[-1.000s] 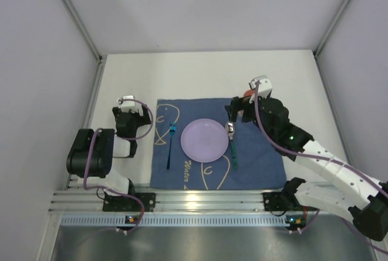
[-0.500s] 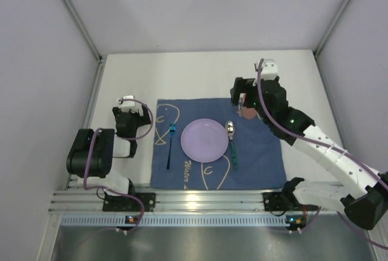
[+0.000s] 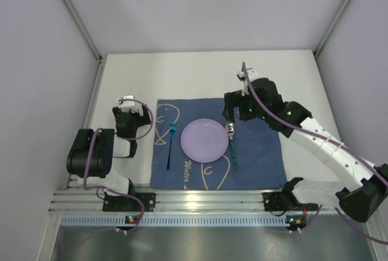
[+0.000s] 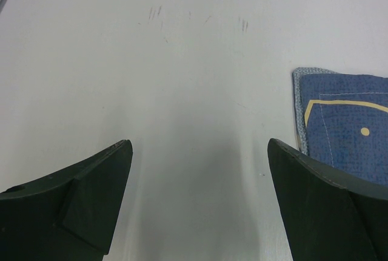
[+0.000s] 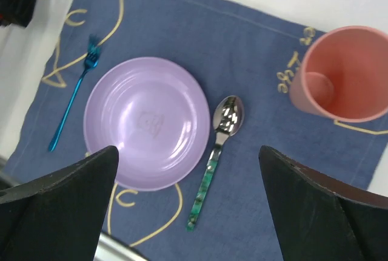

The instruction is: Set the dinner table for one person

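Observation:
The white dinner table (image 3: 200,73) carries a dark blue mat (image 3: 260,158) with pale fish outlines. On the mat lie a purple plate (image 3: 205,140), a blue fork (image 3: 170,145) to its left and a green-handled spoon (image 3: 232,145) to its right. A pink cup (image 5: 345,73) stands upright at the mat's far right corner; the right arm hides it in the top view. My right gripper (image 3: 234,113) hovers open above the spoon's bowl, high over the mat (image 5: 188,152). My left gripper (image 3: 129,114) rests open over bare table (image 4: 199,145), left of the mat.
A ribbed aluminium rail (image 3: 182,200) runs along the near edge by both arm bases. Grey walls close the table in on the left, far and right sides. The mat's corner (image 4: 339,121) shows to the right of the left gripper.
The right gripper, open throughout, rose from beside the cup toward the far right, then swung back left over the spoon's bowl. The left arm has not moved.

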You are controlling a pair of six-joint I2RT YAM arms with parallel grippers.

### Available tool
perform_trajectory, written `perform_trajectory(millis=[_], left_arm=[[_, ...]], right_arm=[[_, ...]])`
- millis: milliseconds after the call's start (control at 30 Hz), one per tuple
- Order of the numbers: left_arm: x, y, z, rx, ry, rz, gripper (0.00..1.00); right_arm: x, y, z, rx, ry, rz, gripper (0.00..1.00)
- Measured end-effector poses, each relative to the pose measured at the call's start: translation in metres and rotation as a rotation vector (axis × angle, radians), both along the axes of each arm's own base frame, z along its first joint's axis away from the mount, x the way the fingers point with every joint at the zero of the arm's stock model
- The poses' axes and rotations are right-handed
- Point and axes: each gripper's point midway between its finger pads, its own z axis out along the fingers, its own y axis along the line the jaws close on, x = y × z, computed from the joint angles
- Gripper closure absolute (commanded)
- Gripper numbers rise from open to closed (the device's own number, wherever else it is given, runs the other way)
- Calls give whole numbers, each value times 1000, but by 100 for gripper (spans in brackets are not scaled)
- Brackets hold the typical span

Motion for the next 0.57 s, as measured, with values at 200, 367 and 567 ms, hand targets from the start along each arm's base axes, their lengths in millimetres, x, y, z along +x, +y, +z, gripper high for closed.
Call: perform_trajectory(millis=[200,367,567], left_arm=[[0,0,0,0,0,0,2],[0,0,0,0,0,0,1],[0,0,0,0,0,0,2]], right_arm=[[-24,19,-8,62,90,131,0],[-38,24,-16,73,153,147,0],[-40,20,-21,69,145,107,0]])
